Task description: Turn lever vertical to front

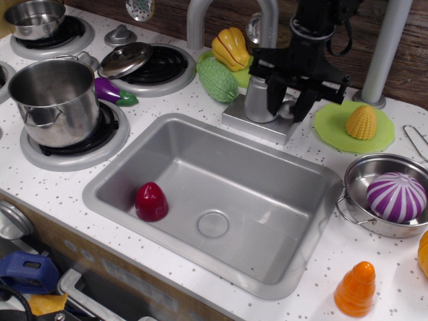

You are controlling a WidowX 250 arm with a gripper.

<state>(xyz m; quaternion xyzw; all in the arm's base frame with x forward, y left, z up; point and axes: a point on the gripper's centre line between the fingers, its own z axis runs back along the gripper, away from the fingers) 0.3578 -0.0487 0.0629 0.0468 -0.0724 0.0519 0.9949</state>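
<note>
The end effector [289, 97] is seen as matte black throughout, built from blocky angular parts. Two short, flat-sided black fingers [274, 93] are carried under a wide crossbar. Above it, a rounded black wrist housing is mounted, with a thin pale ring around it. A black cable is looped beside the housing.

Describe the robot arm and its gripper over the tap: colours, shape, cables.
The arm is black, a chunky column with a black cable looping beside it. The gripper is matte black too: a wide crossbar carrying two blocky jaws. No markings are readable.
</note>
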